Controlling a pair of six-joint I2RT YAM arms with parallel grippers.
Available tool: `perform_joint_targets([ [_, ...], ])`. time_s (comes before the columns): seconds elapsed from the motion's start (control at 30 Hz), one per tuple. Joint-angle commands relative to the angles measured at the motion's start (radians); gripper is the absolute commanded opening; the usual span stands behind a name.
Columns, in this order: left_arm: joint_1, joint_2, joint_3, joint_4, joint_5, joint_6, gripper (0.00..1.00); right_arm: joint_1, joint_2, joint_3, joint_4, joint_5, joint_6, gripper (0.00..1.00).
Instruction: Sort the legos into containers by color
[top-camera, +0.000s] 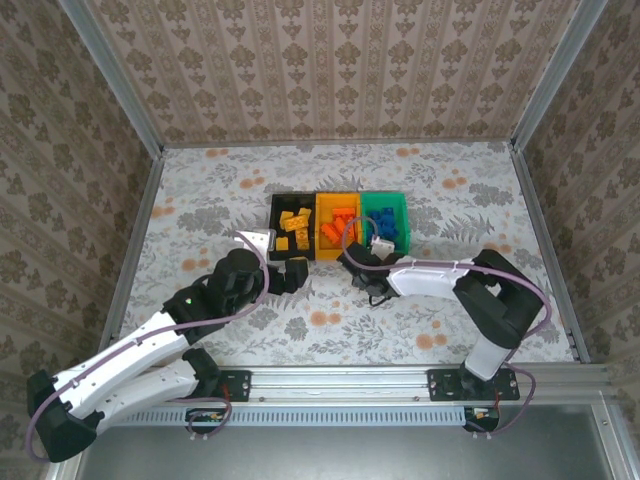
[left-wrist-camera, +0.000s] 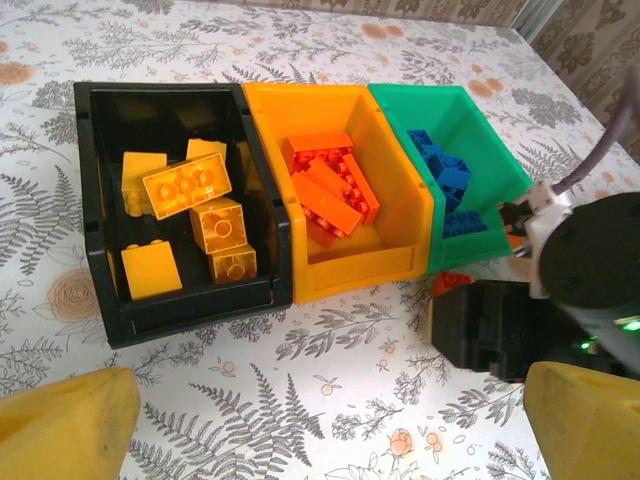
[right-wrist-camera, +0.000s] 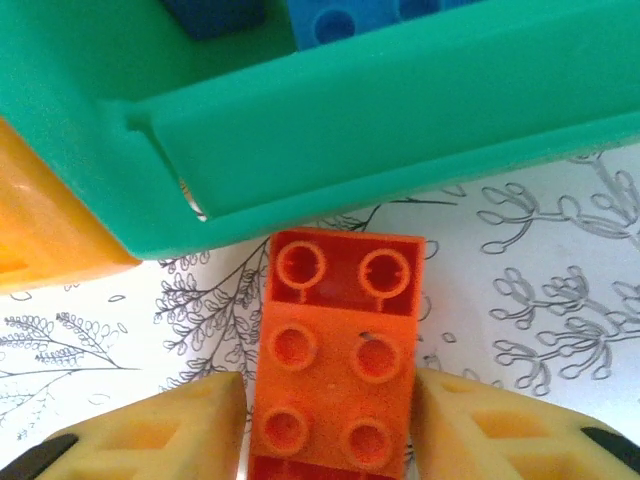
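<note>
Three joined bins stand mid-table: black (top-camera: 290, 228), yellow-orange (top-camera: 339, 222) and green (top-camera: 386, 217). Yellow bricks (left-wrist-camera: 188, 186) lie in the black bin (left-wrist-camera: 100, 260), red-orange bricks (left-wrist-camera: 328, 188) in the yellow-orange bin (left-wrist-camera: 410, 245), and blue bricks (left-wrist-camera: 446, 176) in the green bin (left-wrist-camera: 480, 150). One red-orange brick (right-wrist-camera: 338, 360) lies studs up in front of the green bin's wall (right-wrist-camera: 380, 120). My right gripper (right-wrist-camera: 330, 400) is closing on its long sides, low at the table (top-camera: 368, 280). My left gripper (left-wrist-camera: 330, 440) is open and holds nothing, just in front of the black bin (top-camera: 292, 277).
The floral tablecloth (top-camera: 330, 320) runs to raised metal rails at the left (top-camera: 135, 240) and right (top-camera: 545, 240). My right gripper's black body (left-wrist-camera: 490, 325) sits close to my left gripper's right finger (left-wrist-camera: 585, 420). A grey cable (top-camera: 350, 245) loops beside the bins.
</note>
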Motion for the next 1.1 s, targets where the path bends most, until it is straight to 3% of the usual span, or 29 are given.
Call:
perform_joint_targets([
  [0.0,-0.006,0.007,-0.024,-0.02,-0.026,-0.028,1.0,-0.033,-0.031,-0.066,-0.006,-0.039,-0.026,0.41],
  [0.27,-0.006,0.002,-0.065,-0.044,-0.055,-0.07,1.0,-0.075,-0.181,-0.146,0.008,-0.101,-0.186,0.27],
  [0.53,-0.004,-0.022,-0.118,-0.092,-0.082,-0.118,1.0,-0.096,-0.44,-0.068,-0.096,-0.249,-0.406,0.25],
  [0.7,-0.004,-0.056,-0.139,-0.121,-0.1,-0.155,1.0,-0.101,-0.308,0.146,-0.124,-0.28,-0.479,0.26],
  [1.07,-0.004,-0.144,-0.15,-0.208,-0.125,-0.202,1.0,-0.172,0.158,0.579,-0.174,-0.216,-0.497,0.28],
])
